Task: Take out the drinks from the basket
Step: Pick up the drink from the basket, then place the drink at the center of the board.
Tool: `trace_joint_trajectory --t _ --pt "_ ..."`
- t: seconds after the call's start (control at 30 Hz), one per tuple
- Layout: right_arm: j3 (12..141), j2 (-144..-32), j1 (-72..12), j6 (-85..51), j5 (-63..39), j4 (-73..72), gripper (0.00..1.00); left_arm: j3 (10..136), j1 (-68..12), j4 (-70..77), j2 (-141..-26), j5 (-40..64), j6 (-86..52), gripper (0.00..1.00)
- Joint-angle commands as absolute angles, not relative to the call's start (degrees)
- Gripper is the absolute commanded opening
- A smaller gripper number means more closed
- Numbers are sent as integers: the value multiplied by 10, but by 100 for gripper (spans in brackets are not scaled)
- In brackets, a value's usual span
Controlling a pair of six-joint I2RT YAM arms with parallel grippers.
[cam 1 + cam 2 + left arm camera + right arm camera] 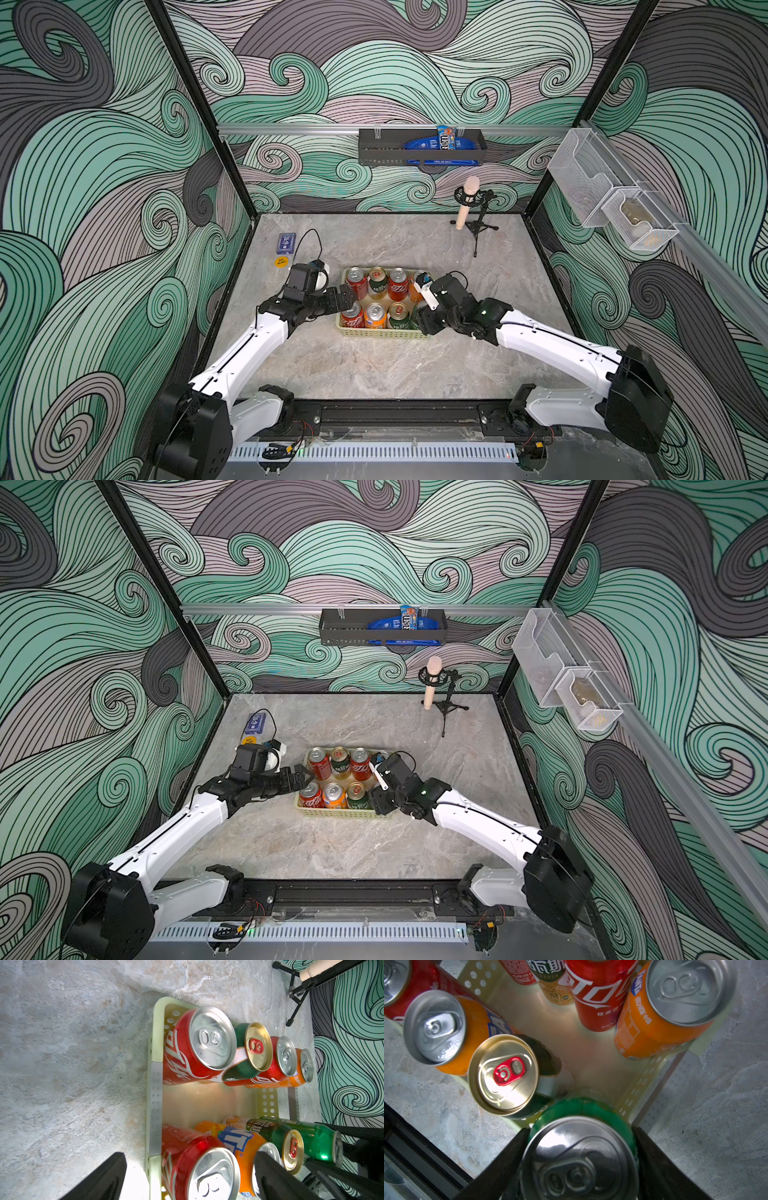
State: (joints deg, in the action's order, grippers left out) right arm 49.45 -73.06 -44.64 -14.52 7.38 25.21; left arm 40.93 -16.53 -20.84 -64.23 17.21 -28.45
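Taking 12 o'clock as the back wall in a top view, the basket sits in the middle of the tabletop with all eight drinks standing in it in two rows; none is out yet. The right end effector is closed onto the bright green can, pressing it on two opposite sides; this can stands at the basket's 4 o'clock corner with its long axis upright. I judge the coming move must go straight up along this axis; otherwise the can may catch the basket wall, or the dark green-gold can just beside it at 9 o'clock. The left end effector is wide open and holds nothing; it hovers near the red can at the 8 o'clock corner.
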Motion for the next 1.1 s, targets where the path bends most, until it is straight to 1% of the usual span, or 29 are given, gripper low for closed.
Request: trace_joint_trajectory --t 0.0,0.27,0.63,0.87,1.07 --pt "539 -715 -437 -156 74 237 54 429 -169 -213 -626 182 -282 99" --pt "580 -710 -411 -156 83 265 53 446 -170 -194 -603 218 -311 99" --pt "620 -684 -372 -156 93 296 53 479 -179 -180 -578 234 -347 99" --pt "637 -667 -357 -146 115 326 53 493 -196 -173 -588 238 -351 99" --pt "623 -646 -343 -149 124 339 52 500 -219 -164 -600 236 -356 99"
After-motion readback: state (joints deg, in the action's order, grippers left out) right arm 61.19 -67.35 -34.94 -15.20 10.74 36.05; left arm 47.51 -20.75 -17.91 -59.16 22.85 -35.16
